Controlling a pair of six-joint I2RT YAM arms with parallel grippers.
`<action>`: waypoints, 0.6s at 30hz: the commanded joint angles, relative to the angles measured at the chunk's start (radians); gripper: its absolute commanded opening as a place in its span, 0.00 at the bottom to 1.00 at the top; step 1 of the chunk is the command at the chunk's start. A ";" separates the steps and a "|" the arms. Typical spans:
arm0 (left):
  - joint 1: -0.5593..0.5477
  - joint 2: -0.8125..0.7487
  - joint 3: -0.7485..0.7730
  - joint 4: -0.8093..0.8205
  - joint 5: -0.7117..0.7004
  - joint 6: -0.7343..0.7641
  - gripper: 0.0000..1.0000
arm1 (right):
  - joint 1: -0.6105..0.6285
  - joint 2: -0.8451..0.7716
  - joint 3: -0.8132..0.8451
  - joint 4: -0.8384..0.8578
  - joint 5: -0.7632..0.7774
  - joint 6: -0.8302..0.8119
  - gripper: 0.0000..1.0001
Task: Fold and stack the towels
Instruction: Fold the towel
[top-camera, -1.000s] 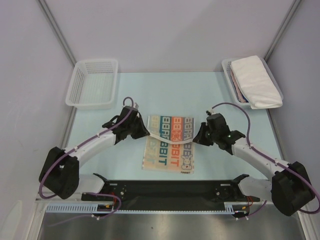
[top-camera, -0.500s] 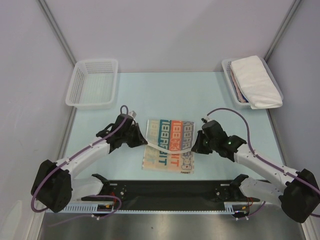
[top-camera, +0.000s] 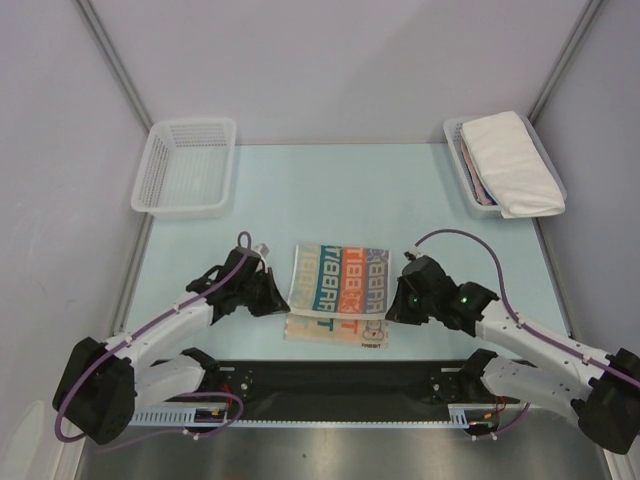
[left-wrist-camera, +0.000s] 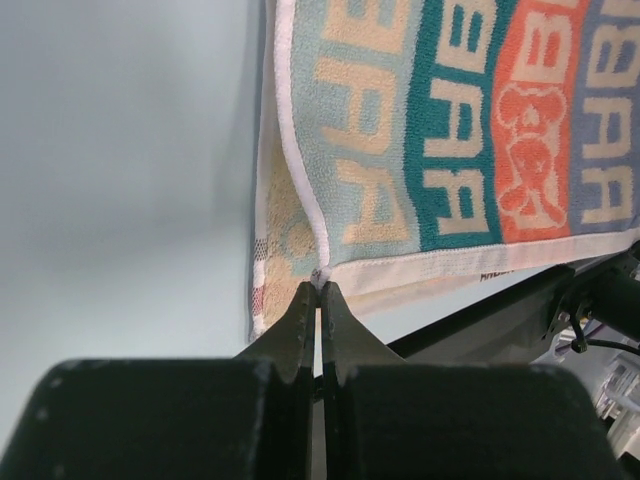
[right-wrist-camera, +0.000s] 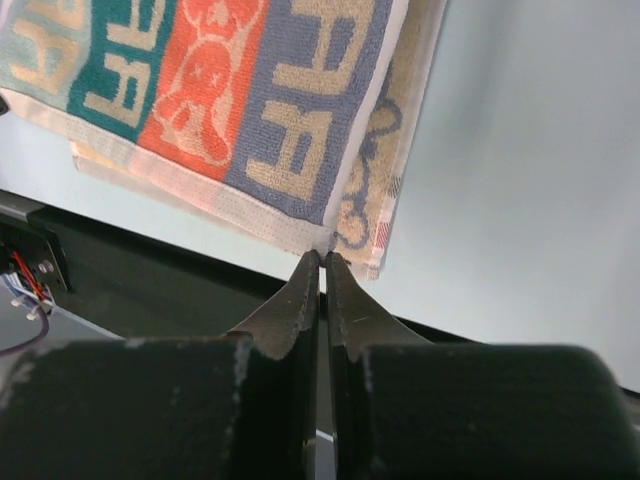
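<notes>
The cream towel with colourful "RABBIT" lettering (top-camera: 340, 285) lies on the pale blue table near its front edge, its upper layer folded over a lower one. My left gripper (top-camera: 281, 303) is shut on the upper layer's left corner, and the left wrist view shows the white hem pinched at the left gripper's (left-wrist-camera: 319, 284) tips, with the towel (left-wrist-camera: 450, 150) beyond them. My right gripper (top-camera: 391, 308) is shut on the right corner; in its wrist view the right gripper (right-wrist-camera: 322, 255) holds the towel (right-wrist-camera: 250, 100) just above the lower layer's edge.
A white mesh basket (top-camera: 187, 165) stands at the back left. Another basket (top-camera: 455, 135) at the back right holds a folded white towel (top-camera: 510, 160) over a pinkish one (top-camera: 478, 188). A black bar (top-camera: 340, 378) runs along the near edge.
Both grippers have drawn the towel's pinched edge toward the near edge, so the upper layer now covers most of the lower one.
</notes>
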 joint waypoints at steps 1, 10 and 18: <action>-0.006 -0.041 -0.024 -0.010 0.028 0.000 0.00 | 0.037 -0.027 -0.010 -0.045 0.043 0.046 0.00; -0.008 -0.110 -0.060 -0.036 0.047 -0.031 0.00 | 0.125 -0.040 -0.044 -0.059 0.074 0.127 0.00; -0.011 -0.154 -0.084 -0.066 0.053 -0.046 0.00 | 0.191 -0.004 -0.048 -0.033 0.105 0.166 0.00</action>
